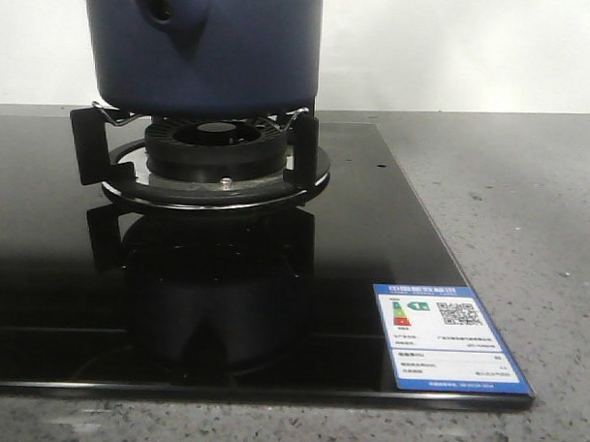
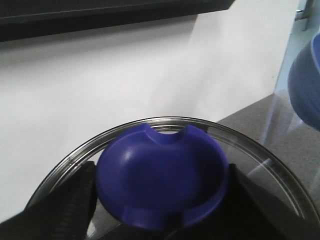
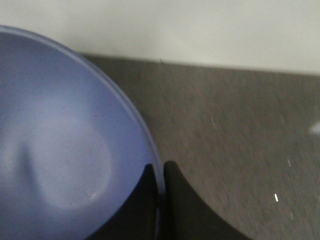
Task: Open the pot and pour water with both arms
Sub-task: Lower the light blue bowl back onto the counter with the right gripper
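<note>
The dark navy pot [image 1: 209, 48] stands on the burner in the front view, its stubby handle with a round hole [image 1: 165, 11] facing the camera; its top is cut off by the frame. Neither gripper shows in that view. My left gripper [image 2: 162, 200] is shut on the blue knob [image 2: 162, 180] of a glass lid [image 2: 250, 150], held up in front of the white wall. My right gripper [image 3: 161, 192] is shut on the rim of a light-blue bowl [image 3: 60, 150], one finger inside and one outside. The bowl [image 2: 306, 85] also shows at the edge of the left wrist view.
The burner [image 1: 215, 150] with black pot supports sits on a black glass cooktop [image 1: 371, 262] that carries an energy label sticker [image 1: 449, 336] at its front right corner. Grey speckled countertop [image 1: 528, 210] surrounds it, with a white wall behind.
</note>
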